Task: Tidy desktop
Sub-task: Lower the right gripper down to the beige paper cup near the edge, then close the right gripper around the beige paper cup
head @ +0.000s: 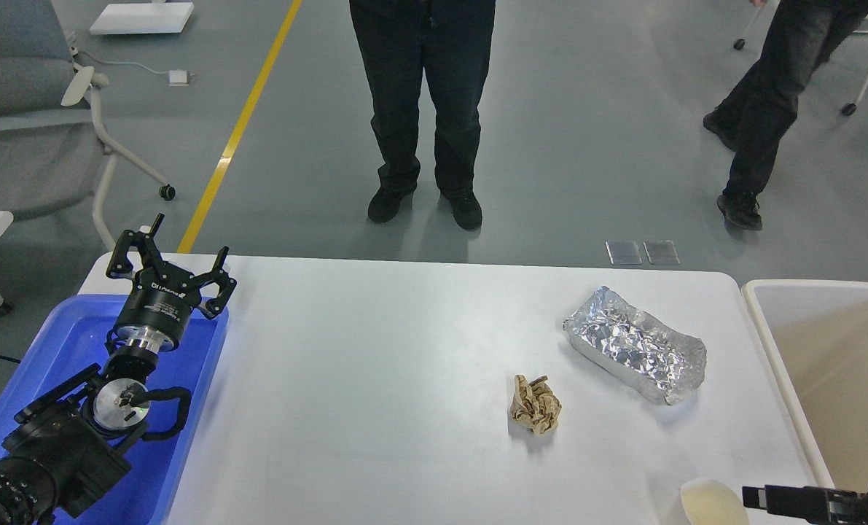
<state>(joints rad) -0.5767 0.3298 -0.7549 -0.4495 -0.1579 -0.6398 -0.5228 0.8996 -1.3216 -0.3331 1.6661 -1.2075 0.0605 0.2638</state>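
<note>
The white desktop (pixel 375 364) holds a crumpled brown paper ball (pixel 536 405), a crumpled silver foil container (pixel 634 344) at the right, and a paper cup (pixel 710 503) at the front edge. My left gripper (pixel 175 255) is open and empty above the far right corner of the blue tray (pixel 55 343). My right gripper (pixel 758 498) is well above the table at the front right, just right of the cup. It is seen side-on as one dark bar, so its fingers cannot be told apart.
A beige bin (pixel 761 313) stands against the desktop's right edge. One person stands (pixel 423 109) just beyond the far edge, another (pixel 769 109) walks at the far right. A grey chair (pixel 33 109) is at the far left.
</note>
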